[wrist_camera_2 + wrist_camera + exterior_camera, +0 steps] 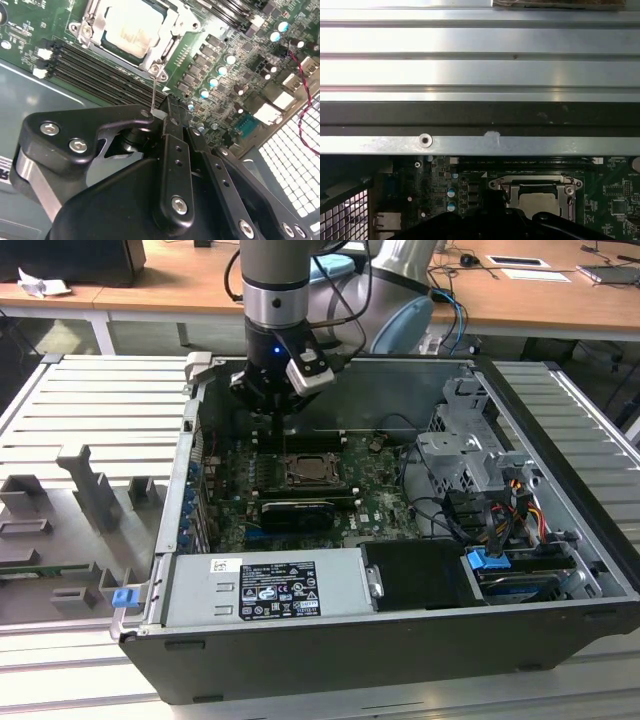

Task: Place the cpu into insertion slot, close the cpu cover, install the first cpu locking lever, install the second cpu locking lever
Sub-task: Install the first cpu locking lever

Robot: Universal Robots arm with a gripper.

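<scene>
Open computer case (330,650) flat on a ribbed metal table (90,410), with the arm (275,290) upright above it at 12 o'clock in the exterior view. Gripper (275,425) low over the green board (385,505), just at 12 o'clock of the socket (330,480). Chip (305,473) seated in that socket, at 6 o'clock from the gripper and near it.

In the second wrist view, cover (97,20) down flat around the chip (132,27), the dull metal top showing through the frame's window. Thin wire lever (153,90) running from the socket's corner to the gripper (170,102), its pale end tab right against the fingertips (174,112). Gripper clenched, tips together; pinching the tab or merely pressing on it, cannot tell. Black memory slots (100,70) just beside the socket.

Back in the exterior view, long black part (298,513) at 6 o'clock of the socket, grey power box (265,590) further toward 6 o'clock, drive cage (460,455) at 3 o'clock, small blue clip (123,597) at the case's 8 o'clock corner. Wooden desks (180,280) well apart at 12 o'clock
</scene>
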